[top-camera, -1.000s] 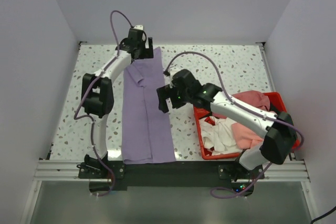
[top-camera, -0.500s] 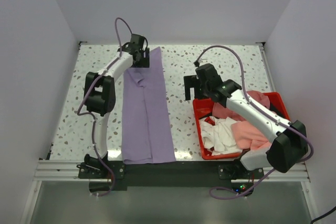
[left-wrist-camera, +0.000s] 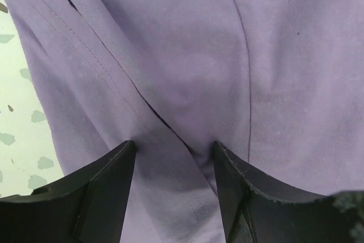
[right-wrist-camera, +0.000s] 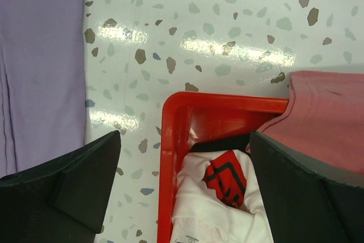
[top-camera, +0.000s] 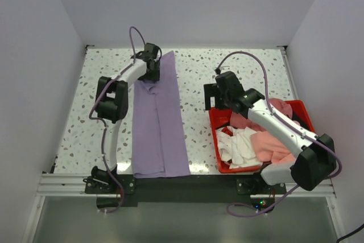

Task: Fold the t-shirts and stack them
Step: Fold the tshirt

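A folded t-shirt [top-camera: 159, 123] lies left on the tabletop [top-camera: 239, 72], the left gripper [top-camera: 152, 72] at its far end, and right, a bin [top-camera: 213, 124] holds heaped t-shirts [top-camera: 250, 143], the right gripper [top-camera: 213, 99] above its far-left corner.

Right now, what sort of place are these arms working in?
Likely a lab robot cell, not a home: plain white walls box in the speckled tabletop, an aluminium rail runs along its near edge, and a red plastic bin stands beside the lavender t-shirt.

Two robot arms: left arm [top-camera: 116, 98], right arm [top-camera: 273, 122]. One table [top-camera: 256, 66]. One purple shirt [top-camera: 159, 123]. One red bin [top-camera: 213, 126] with clothes in several colours: white cloth [top-camera: 236, 146], pink cloth [top-camera: 270, 146], rose cloth [top-camera: 278, 106], black cloth, red cloth; their exact number is unclear.
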Robot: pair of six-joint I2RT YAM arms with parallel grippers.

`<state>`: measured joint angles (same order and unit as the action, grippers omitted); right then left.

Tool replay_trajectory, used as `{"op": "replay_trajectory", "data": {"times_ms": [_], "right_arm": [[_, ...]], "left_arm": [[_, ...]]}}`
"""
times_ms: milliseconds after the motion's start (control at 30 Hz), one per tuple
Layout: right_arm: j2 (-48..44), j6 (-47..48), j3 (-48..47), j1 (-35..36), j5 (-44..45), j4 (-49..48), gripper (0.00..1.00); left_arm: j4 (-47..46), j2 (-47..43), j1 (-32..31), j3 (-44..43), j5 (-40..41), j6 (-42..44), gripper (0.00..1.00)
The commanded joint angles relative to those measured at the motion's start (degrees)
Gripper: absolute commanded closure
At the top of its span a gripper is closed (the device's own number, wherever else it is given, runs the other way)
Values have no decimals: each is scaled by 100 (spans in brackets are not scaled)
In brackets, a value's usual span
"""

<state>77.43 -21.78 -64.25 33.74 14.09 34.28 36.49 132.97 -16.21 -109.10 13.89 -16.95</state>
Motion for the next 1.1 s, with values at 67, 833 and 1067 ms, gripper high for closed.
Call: {"op": "replay_trajectory", "data": {"times_ms": [67,833,1067], "right_arm": [[-184,60,44,-42,182,-9,1],[-114,7,70,-51,-20,-36,1],[-96,-2,62,-51,-99,-36,1]], "left_arm": [[288,-51,-5,-139,394,-45,44],[359,-1009,30,1012,1344,-317,53],[271,-1474,179,1619,1345,-581,50]]}}
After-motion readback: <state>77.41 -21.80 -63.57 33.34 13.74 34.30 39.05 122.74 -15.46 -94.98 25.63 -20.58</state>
